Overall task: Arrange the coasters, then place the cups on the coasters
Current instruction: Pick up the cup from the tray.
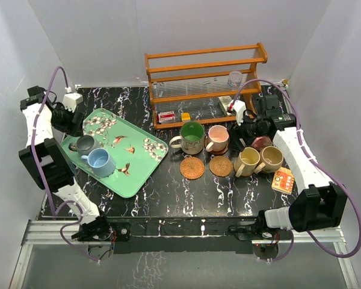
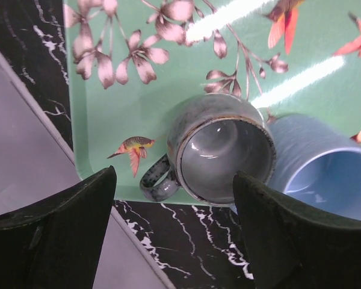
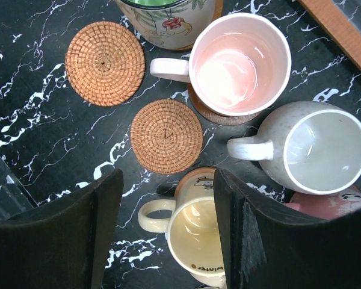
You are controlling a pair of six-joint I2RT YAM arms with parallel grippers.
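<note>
grey mug [image 2: 219, 150] sitting between the open, empty left hand [image 2: 174, 180]
blue mug [image 2: 325, 168] crowding at 3 o'clock is risking a knock; right hand [image 3: 168, 177] open, empty

Black tabletop [image 1: 168, 198], white marble veins. Mint tray [image 1: 138, 165]: pink blossoms, orange birds; on tray grey-teal mug [image 2: 222, 150], light blue mug [image 2: 325, 162]. Right of tray: green mug [image 1: 192, 135], pink mug [image 3: 240, 63], cream-yellow mug [image 3: 198, 235], two woven orange-brown coasters [image 3: 105, 63].

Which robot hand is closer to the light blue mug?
Left. The left gripper hovers over the tray, just beside the light blue mug; the right gripper is across the table, above the yellow mug.
</note>
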